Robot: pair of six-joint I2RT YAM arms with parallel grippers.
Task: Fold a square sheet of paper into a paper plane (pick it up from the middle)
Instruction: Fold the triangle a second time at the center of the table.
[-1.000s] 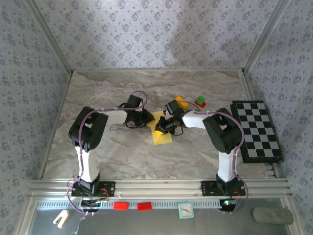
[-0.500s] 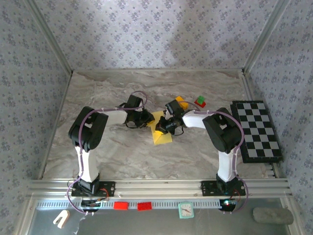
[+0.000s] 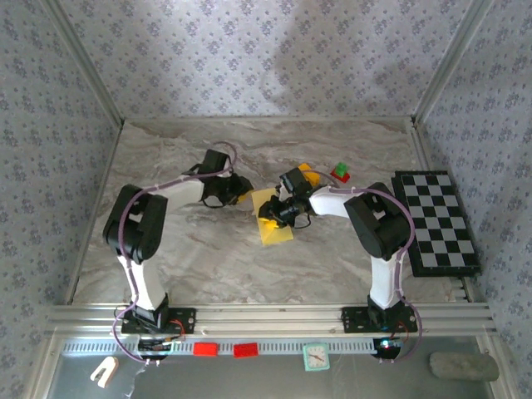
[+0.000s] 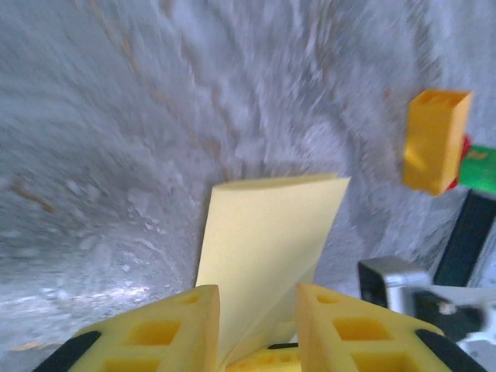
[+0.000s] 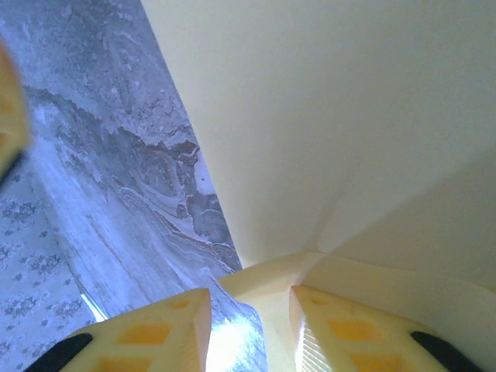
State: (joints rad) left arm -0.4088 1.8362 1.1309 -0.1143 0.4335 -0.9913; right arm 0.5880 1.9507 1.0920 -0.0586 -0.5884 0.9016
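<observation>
The square sheet of paper (image 3: 273, 226) is yellow and lies folded into an oblong at the middle of the marble table. In the left wrist view a flap of the sheet (image 4: 267, 232) stands up between the yellow fingers and fills most of the view between them. My left gripper (image 3: 242, 192) (image 4: 258, 291) is open at the sheet's left upper edge. My right gripper (image 3: 268, 210) (image 5: 249, 293) is open over the sheet's top. A creased fold of the sheet (image 5: 349, 116) lies against its right finger, and bare table shows beside the left finger.
An orange-yellow block (image 3: 307, 173) (image 4: 435, 139) and a red and green block (image 3: 340, 172) sit just behind the right gripper. A black-and-white checkered board (image 3: 434, 220) lies at the right edge. Wallpapered walls close in the table on three sides.
Both grippers have opened off the paper. The left arm has swung left and back, away from the sheet. The right gripper has stayed over the sheet.
</observation>
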